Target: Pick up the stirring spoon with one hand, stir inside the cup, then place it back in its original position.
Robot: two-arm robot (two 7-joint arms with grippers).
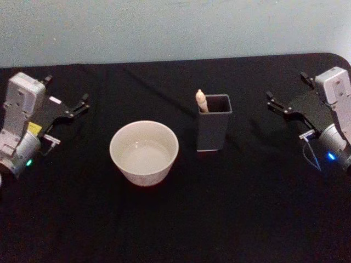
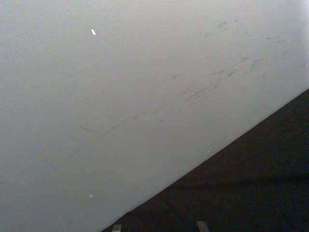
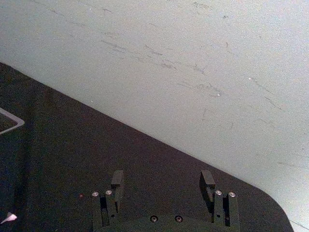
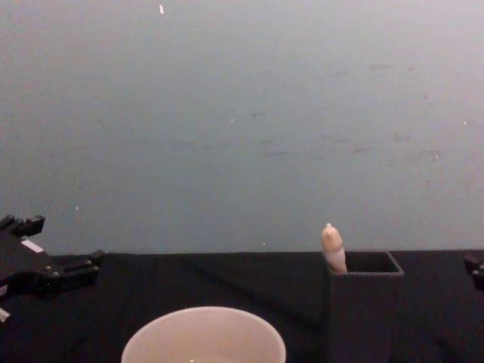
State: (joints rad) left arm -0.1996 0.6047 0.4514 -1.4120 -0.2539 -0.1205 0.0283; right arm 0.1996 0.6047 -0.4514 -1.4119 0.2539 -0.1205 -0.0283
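The stirring spoon [image 1: 202, 101] stands in a dark square holder [image 1: 214, 125], with only its cream knob top [image 4: 333, 246] showing above the rim. The wide cream-white cup [image 1: 143, 152] sits left of the holder, its rim [image 4: 204, 333] low in the chest view. My left gripper [image 1: 66, 90] rests open at the table's left side, far from the cup; its two fingers [image 4: 91, 261] are spread apart. My right gripper [image 1: 287, 87] rests open at the right side, well clear of the holder, its fingers [image 3: 117, 180] spread with nothing between them.
A black cloth [image 1: 247, 208] covers the table. A pale wall [image 4: 242, 113] rises behind the far edge. The cloth's back right corner [image 1: 334, 55] is rounded. Open cloth lies in front of the cup and holder and between them and each gripper.
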